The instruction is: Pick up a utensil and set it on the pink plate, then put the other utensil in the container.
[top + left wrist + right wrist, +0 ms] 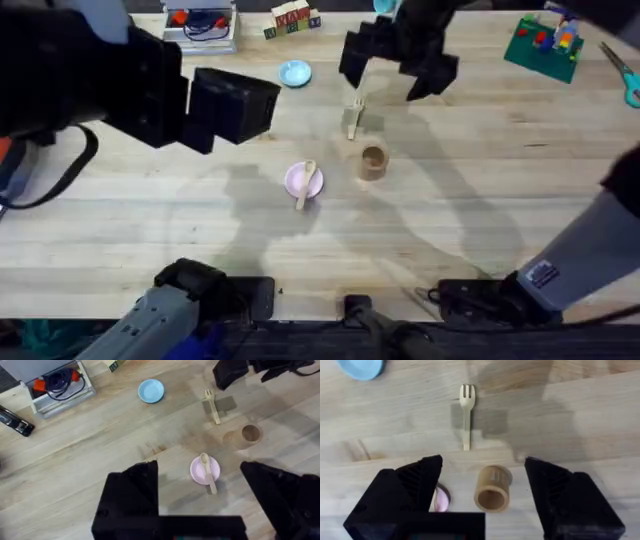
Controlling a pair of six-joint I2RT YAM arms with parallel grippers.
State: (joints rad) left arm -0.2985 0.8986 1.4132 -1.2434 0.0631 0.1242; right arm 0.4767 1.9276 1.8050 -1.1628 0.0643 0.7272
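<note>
The wooden spoon lies across the small pink plate, handle hanging off its near edge. The wooden fork lies flat on the table just behind the brown wooden cup, which stands upright and empty. My right gripper hovers open above the fork, holding nothing. My left gripper is raised high to the left of the plate, open and empty. A sliver of the pink plate shows beside a right finger.
A light blue plate sits behind the pink plate. A white tray with cables, toy blocks, a green brick plate and scissors line the far edge. Bare wood lies in front of the plate.
</note>
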